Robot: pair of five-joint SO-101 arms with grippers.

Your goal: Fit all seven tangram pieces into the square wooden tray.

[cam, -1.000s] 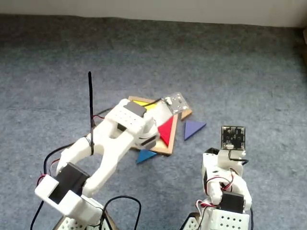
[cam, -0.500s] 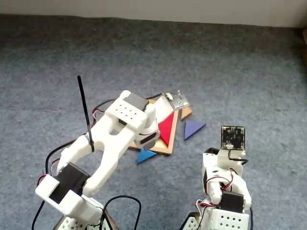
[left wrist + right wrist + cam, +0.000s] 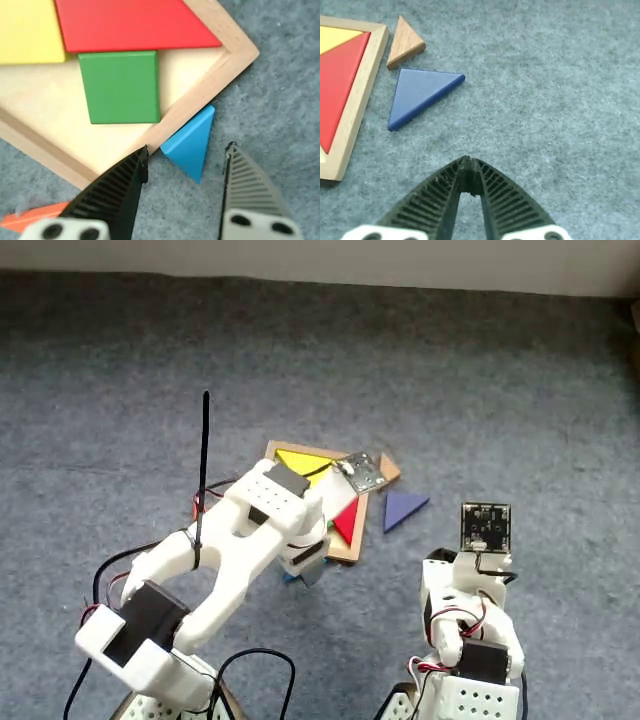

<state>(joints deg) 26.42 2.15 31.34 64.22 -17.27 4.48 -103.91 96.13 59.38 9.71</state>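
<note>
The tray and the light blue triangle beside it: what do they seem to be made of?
The tray looks like bare, pale wood: faint grain shows on its rim. The light blue triangle is probably painted wood, smooth and matt; no grain shows, so plastic is possible.

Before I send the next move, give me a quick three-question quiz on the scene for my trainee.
1. True or false: the green square lies inside the wooden tray.
2. The light blue triangle, between the open fingers of the left end effector, lies: A in the tray; B on the carpet just outside the tray; C on the green square.
3. Fill in: the right end effector is ____ (open or shut).
Key: 1 true; 2 B; 3 shut.
</note>
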